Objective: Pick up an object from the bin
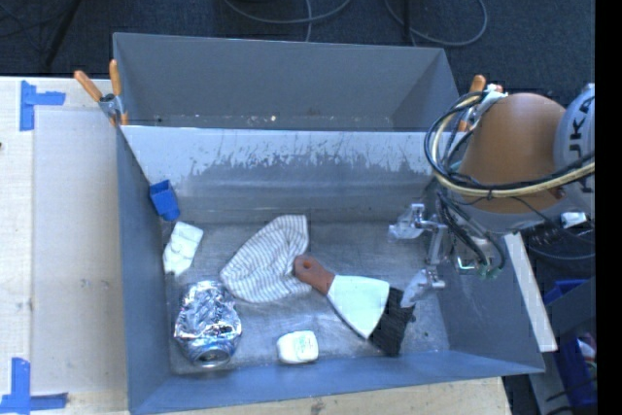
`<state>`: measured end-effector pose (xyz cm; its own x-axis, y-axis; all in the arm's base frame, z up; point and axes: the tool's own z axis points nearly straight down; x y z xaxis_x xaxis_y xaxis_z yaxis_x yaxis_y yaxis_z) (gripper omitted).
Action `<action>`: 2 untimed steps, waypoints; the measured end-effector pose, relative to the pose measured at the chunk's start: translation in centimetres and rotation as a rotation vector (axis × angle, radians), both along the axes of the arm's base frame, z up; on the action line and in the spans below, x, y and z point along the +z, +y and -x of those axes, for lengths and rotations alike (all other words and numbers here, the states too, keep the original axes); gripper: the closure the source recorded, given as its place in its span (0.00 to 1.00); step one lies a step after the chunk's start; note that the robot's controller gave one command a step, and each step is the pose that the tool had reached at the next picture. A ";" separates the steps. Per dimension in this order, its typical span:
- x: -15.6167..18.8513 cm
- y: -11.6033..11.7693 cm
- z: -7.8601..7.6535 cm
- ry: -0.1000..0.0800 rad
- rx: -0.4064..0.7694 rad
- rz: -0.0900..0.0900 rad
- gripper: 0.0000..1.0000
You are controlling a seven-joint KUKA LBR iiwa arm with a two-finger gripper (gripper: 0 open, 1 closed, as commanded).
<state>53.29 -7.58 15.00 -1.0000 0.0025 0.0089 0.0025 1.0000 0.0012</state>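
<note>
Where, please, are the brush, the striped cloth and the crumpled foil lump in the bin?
brush (358,300): camera view, on its white body.
striped cloth (262,262): camera view, on its middle folds.
crumpled foil lump (206,321): camera view, on its upper face.

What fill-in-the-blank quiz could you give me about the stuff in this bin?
1. The small block by the left wall of the bin is ____ in colour.
2. The brush has a brown handle, a white head and ____ bristles.
3. The crumpled lump at the view's lower left looks made of silver ____.
4. The gripper hangs closest to the ____.
Missing words: blue; black; foil; brush.
</note>
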 end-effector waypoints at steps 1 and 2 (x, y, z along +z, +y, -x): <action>0.4 0.0 -0.2 -0.007 0.002 0.001 0.00; -7.1 -0.7 0.7 -0.010 0.156 -0.001 1.00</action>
